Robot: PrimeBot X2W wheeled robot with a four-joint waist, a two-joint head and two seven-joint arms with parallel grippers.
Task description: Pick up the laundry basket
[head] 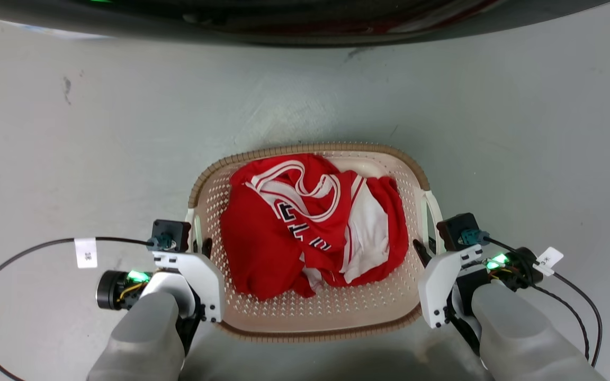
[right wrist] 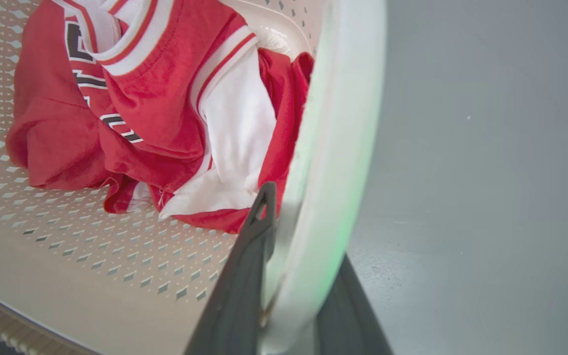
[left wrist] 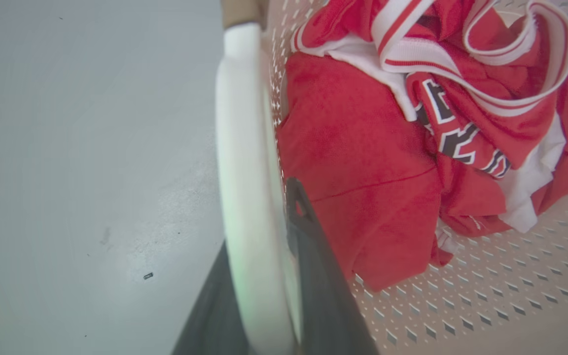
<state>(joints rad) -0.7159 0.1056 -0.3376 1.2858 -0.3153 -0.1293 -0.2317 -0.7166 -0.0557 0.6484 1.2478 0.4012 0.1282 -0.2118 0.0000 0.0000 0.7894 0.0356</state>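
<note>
Your left gripper (left wrist: 264, 256) is clamping its fingers (left wrist: 313, 266) on the laundry basket's (head: 310, 147) white left handle (left wrist: 239, 148), one finger inside, one outside; your right gripper (right wrist: 303, 231) is gripping the right handle (right wrist: 338, 123) likewise. The wrist views are showing that grip close up, while the head view is showing the whole basket sitting on the grey floor (head: 72, 159) between both arms. A crumpled red-and-white jersey (head: 284, 238) is lying inside it

The head view looks almost straight down on the laundry basket (head: 310, 312). Each wrist view sits very close against what seems a blurred white side handle (left wrist: 239, 148); all three share the red garment (head: 262, 248).
</note>
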